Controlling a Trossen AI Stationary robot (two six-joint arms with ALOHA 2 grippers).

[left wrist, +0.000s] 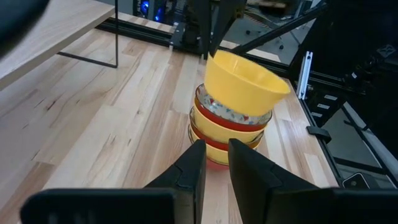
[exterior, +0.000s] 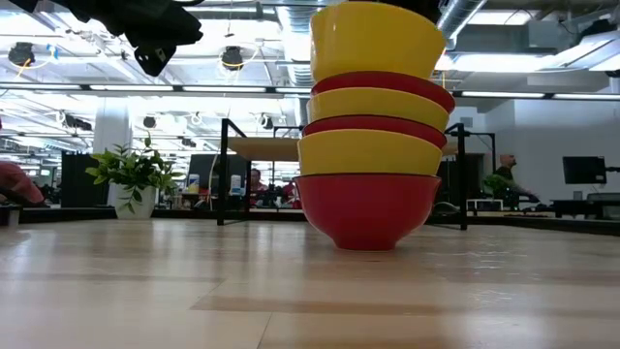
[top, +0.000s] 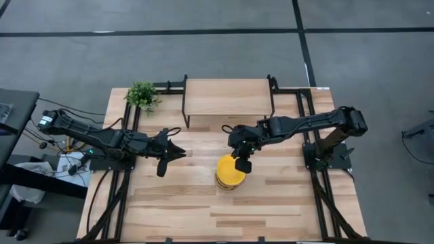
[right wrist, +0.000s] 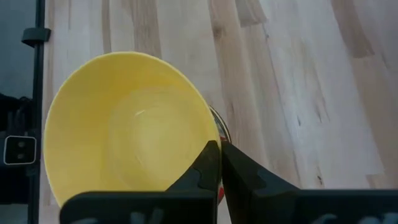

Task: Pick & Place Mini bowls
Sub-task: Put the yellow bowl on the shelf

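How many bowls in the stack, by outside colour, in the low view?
Yellow bowls: 3
Red bowls: 3
Total: 6 in one stack, the top yellow one tilted in the right gripper.

An open-plan lab or workshop: exposed ceiling ducts [exterior: 242, 12], monitors [exterior: 584, 171], wooden worktable [top: 196, 203] on grey floor.
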